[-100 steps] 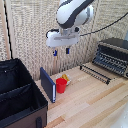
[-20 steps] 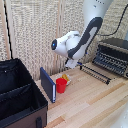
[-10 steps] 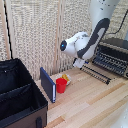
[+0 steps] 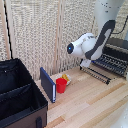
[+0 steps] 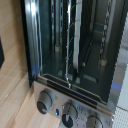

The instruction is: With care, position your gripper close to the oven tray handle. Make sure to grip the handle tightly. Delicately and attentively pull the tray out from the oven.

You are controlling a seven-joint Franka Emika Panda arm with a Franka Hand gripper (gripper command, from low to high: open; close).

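Hovering near tray (image 4: pixel 102 73), gripper (image 4: pixel 85 63) fingers unclear.

The oven (image 4: pixel 119 56) stands at the exterior view's right, door open. The glass door sticks out, handle (image 4: pixel 94 73) along its outer edge.

Over 5 seconds the arm (image 4: pixel 95 42) has swung from above the red cup (image 4: pixel 61 85) toward the exterior view's right and lowered, bringing its hand (image 4: pixel 85 63) over the open glass door before the oven (image 4: pixel 116 57).
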